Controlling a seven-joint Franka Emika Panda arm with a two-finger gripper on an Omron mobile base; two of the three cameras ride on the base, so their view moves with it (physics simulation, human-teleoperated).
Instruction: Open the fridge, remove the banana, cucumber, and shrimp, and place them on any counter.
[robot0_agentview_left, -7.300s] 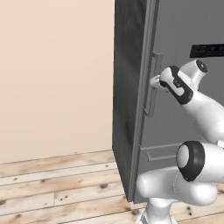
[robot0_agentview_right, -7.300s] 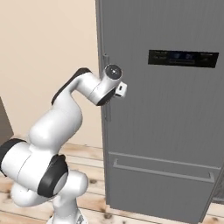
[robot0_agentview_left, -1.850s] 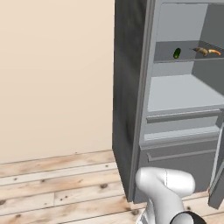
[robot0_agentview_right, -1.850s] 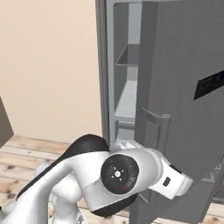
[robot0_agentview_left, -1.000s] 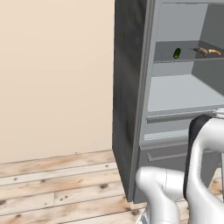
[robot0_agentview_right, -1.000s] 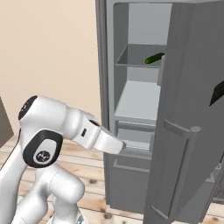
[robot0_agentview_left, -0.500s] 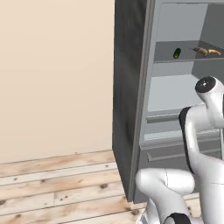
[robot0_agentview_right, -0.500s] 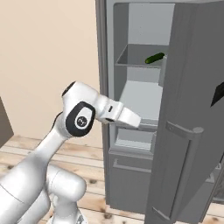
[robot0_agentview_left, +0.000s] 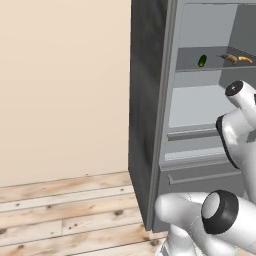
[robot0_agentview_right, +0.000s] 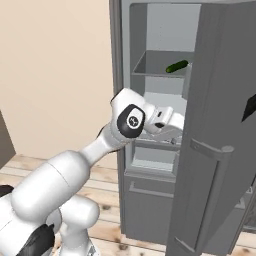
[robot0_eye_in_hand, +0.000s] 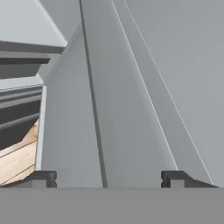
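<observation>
My own white arm (robot0_agentview_left: 240, 125) covers the right side of the fridge (robot0_agentview_left: 150, 100) inside. The open door (robot0_agentview_right: 220, 125) hides part of the shelf past the cucumber (robot0_agentview_right: 177, 66). The banana (robot0_agentview_left: 230, 58) and shrimp (robot0_agentview_left: 245, 59) are too small to see well.

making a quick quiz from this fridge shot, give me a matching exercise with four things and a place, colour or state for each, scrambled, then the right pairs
Things:
1. fridge
2. cucumber
3. banana
4. claw

Descriptions:
A. dark green, lying on the upper shelf
B. open, nothing between the tips
C. door swung open, pale shelves showing
D. yellow mottled brown, on the upper shelf, nearer to the hinge-side wall than the green item in the left base view

Pairs: 1-C, 2-A, 3-D, 4-B
</observation>
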